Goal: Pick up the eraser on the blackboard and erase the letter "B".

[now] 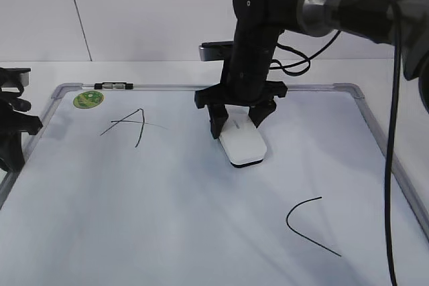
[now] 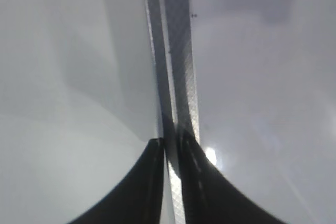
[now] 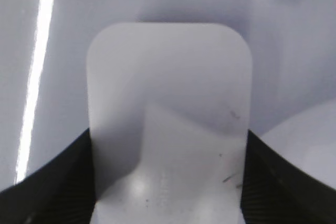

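eraser [image 1: 243, 143]: flat on blackboard [image 1: 167, 219], long axis running near-right to far-left
right gripper [image 1: 236, 124]: jaws clamped on eraser's long sides
left gripper [image 2: 169, 182]: jaws seemingly closed, empty

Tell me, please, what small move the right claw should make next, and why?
Probably lift the eraser slightly to check. The right claw holds its sides while it rests on the board; only the A and C show, no B.
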